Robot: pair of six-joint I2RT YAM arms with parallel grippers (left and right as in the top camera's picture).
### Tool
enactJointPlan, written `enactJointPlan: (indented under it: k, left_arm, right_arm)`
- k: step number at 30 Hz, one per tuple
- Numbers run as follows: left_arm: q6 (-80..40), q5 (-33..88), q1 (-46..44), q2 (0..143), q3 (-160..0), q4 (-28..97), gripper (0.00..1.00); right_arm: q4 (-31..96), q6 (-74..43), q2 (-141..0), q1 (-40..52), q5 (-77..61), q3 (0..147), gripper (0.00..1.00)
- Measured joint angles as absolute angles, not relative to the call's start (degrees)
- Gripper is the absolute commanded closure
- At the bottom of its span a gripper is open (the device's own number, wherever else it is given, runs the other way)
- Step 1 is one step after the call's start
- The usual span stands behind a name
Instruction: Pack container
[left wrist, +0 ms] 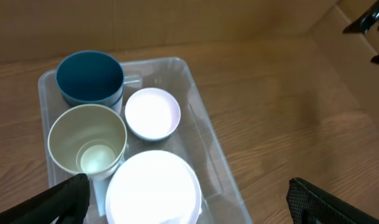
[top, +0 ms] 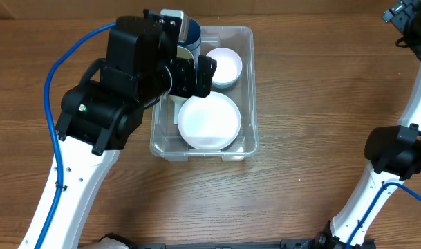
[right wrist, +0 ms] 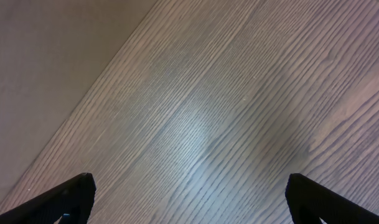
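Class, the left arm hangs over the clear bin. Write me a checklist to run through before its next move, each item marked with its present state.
1. Left gripper jaws open, holding nothing: ok.
2. Right gripper jaws open over the wooden table: ok.
3. Blue cup, cream cup, small white bowl, large white bowl inside clear container: ok.
4. Both cups upright: ok.
5. Anything hidden beneath the left arm: cannot tell.

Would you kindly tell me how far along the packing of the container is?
Done: the container holds a blue cup, a cream cup, a small white bowl and a large white bowl. In hand: nothing; the left gripper hangs open above them, the right gripper open over the table. Left: nothing more to pack is in view.
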State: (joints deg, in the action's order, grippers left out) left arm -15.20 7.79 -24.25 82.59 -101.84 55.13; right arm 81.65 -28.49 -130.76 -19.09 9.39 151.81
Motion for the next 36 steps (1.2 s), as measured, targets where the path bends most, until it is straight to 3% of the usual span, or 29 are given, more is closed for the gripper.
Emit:
enactJointPlan:
  k: [9,14,18,24,29,36]
  left_arm:
    - [-12.29,-7.73,-24.21,68.62,-101.86,66.96,0.00]
    - [-8.36,-9.89,-17.04,54.50,-98.89,64.49,0.00]
    - [-6.22,-7.92,-11.99,40.64,-85.54,56.07,0.00]
    - [-5.32,-2.15,-8.40,19.49,-51.09,31.46,0.00]
    - [-5.06,4.93,-5.39,10.98,-30.55,8.03,0.00]
    - [-4.47,8.47,-4.34,10.28,-17.78,-2.39,0.00]
  right_arm:
    - [81.60,-28.49,-130.76,-19.09,9.39,151.81,0.00]
    - [81.62,-28.49,-130.76,-19.09,9.43,151.83,0.00]
    - [81.65,-28.49,-130.76,-19.09,9.39,151.81,0.00]
    - [81.60,-28.51,-130.76,-19.09,9.37,151.83,0.00]
    - [81.65,-28.51,-130.76,-19.07,9.39,151.83,0.00]
    - [81.67,-28.51,-130.76,-19.09,9.37,151.83,0.00]
